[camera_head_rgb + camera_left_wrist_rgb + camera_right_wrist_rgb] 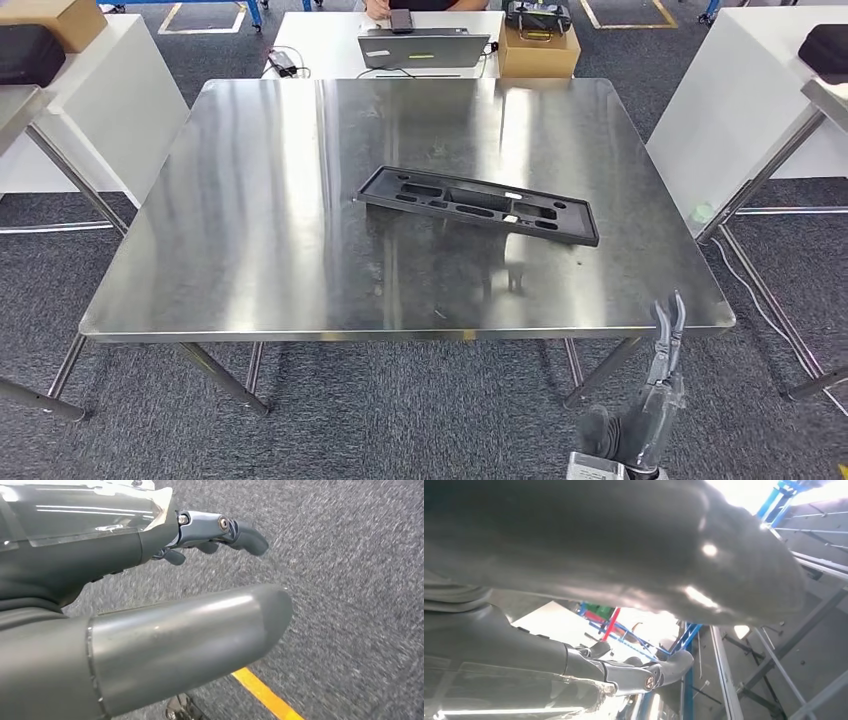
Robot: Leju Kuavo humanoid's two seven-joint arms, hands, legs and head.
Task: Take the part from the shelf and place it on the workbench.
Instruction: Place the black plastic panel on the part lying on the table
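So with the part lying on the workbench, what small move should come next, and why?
Probably just lower the right robot hand clear of the table edge. The black moulded plastic tray part already lies flat on the shiny steel workbench, untouched, and the right robot hand holds nothing, its fingers pointing up beside the near corner.

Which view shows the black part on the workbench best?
The head view: the black part lies whole and unobstructed on the steel workbench. The left wrist view faces carpet instead; the right wrist view faces framework past the hand.
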